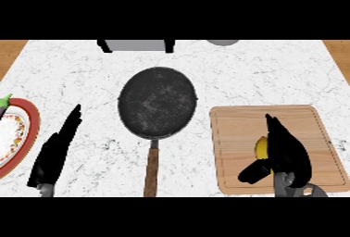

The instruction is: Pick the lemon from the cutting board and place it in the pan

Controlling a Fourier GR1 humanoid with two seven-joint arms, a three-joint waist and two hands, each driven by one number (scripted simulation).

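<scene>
Head view: right of the pan (158, 102), the right hand (287, 152) hovers over the lemon (260, 147) on the cutting board (232, 125). Its fingers are straight and its thumb spread, probably ready to grasp. The left hand (54, 152) rests open left of the pan.

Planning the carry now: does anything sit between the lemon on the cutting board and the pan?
Nothing visible. Only counter lies between the cutting board and the pan; the right hand covers most of the lemon.

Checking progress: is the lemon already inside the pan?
No, the lemon lies on the cutting board, partly covered by the right hand, and the pan holds nothing.
</scene>
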